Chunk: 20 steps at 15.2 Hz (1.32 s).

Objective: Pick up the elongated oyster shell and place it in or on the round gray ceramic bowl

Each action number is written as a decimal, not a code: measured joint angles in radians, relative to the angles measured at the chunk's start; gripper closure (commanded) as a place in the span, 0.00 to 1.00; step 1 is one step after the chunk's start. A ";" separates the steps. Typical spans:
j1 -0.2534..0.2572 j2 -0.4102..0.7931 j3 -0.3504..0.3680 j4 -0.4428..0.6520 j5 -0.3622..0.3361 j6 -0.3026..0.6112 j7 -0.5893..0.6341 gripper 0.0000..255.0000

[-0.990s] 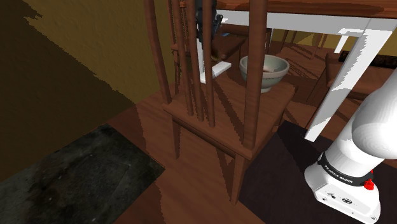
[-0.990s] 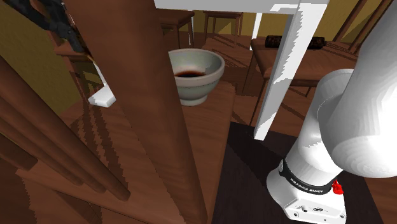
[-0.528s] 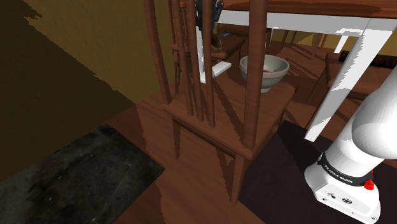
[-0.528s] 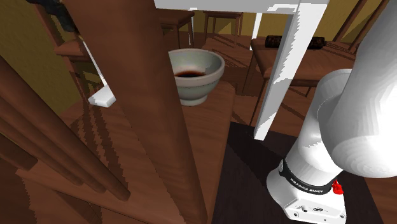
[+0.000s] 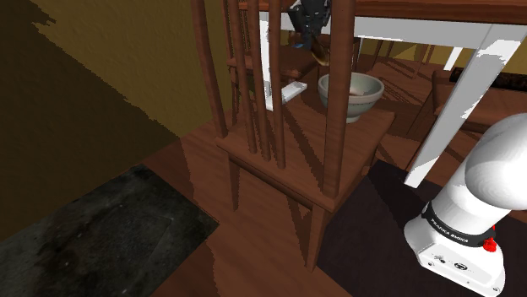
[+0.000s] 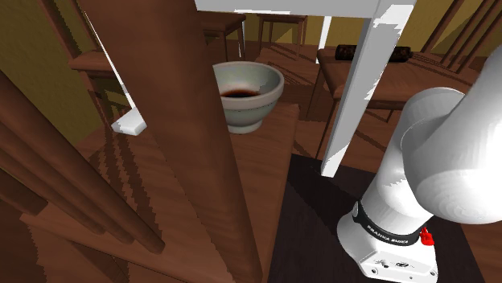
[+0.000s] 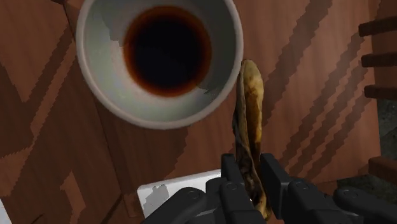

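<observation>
Wooden chair seat (image 5: 355, 139) bearing the gray bowl (image 7: 95, 76), with the claw (image 7: 250, 170) clamped on the elongated brown shell (image 7: 249, 108), raised just beside the rim: pickup done, carry over the bowl and release remaining.

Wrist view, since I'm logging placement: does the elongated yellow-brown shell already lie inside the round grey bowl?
No, the elongated yellow-brown shell is clasped in the black gripper, beside the round grey bowl, not in it.
</observation>
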 measured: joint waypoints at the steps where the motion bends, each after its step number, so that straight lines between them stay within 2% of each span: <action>1: -0.005 -0.032 -0.013 -0.035 0.001 0.004 -0.019 1.00; 6: -0.025 -0.213 -0.082 -0.197 -0.009 -0.016 -0.111 1.00; 8: -0.028 -0.249 -0.095 -0.241 -0.013 -0.008 -0.128 1.00; 20: -0.026 -0.291 -0.096 -0.428 -0.010 0.137 -0.132 1.00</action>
